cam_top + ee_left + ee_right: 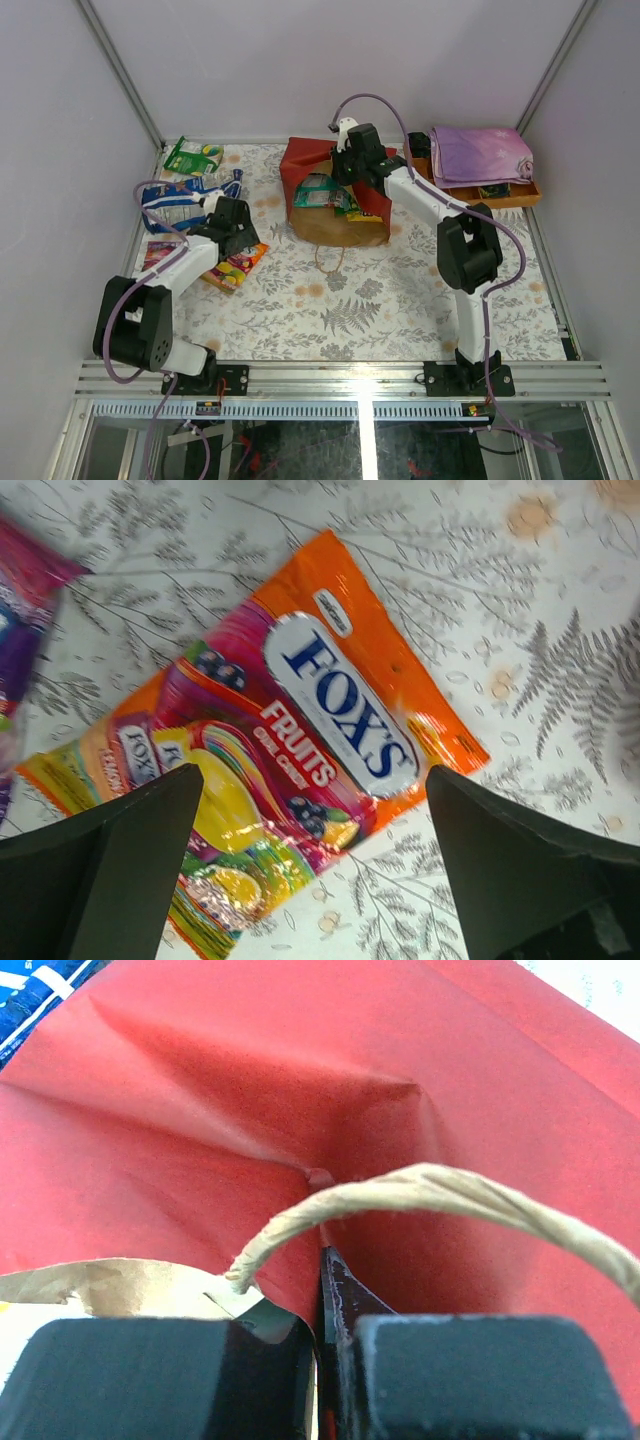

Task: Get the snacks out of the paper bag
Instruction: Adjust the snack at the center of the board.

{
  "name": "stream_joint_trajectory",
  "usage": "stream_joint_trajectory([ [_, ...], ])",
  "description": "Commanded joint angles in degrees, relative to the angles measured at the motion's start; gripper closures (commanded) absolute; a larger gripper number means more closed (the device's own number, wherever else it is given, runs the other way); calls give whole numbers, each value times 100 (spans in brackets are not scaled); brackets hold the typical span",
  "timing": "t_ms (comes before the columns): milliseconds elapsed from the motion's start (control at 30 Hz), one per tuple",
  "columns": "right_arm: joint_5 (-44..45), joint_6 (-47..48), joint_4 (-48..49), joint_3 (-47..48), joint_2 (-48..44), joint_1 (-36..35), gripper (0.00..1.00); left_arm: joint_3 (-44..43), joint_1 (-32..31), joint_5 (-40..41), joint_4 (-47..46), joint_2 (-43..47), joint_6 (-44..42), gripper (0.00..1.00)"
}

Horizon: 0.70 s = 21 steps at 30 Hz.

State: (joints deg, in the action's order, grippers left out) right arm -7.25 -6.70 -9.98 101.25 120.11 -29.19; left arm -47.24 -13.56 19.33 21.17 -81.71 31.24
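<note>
The red paper bag (305, 165) lies on its side at the table's middle back, brown inside showing, with green and teal packets (322, 190) in its mouth. My right gripper (345, 160) is shut on the bag's upper edge (300, 1260), right by the string handle (420, 1195). My left gripper (237, 248) is open and empty, just above an orange Fox's candy packet (300, 740) that lies flat on the cloth. A purple packet (25, 600) lies beside it. Blue-white (180, 195) and green (192, 157) packets lie at the back left.
A brown wooden tray (520, 195) with a folded purple cloth (480, 152) stands at the back right. The bag's second string handle (330, 262) trails toward the front. Grey walls close in the back and both sides.
</note>
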Motion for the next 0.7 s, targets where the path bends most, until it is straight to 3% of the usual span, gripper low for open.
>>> stream_joint_trajectory([
  [0, -212, -35, 73, 362, 92, 44, 100, -75, 193, 656, -305, -192, -1, 6],
  [300, -143, -3, 84, 285, 75, 37, 100, 25, 202, 420, -621, -923, -91, 21],
  [467, -137, -11, 75, 299, 103, 43, 100, 41, 209, 445, -669, -1101, -86, 41],
  [667, -141, -10, 73, 323, 142, 38, 100, 16, 205, 438, -623, -1051, -83, 74],
])
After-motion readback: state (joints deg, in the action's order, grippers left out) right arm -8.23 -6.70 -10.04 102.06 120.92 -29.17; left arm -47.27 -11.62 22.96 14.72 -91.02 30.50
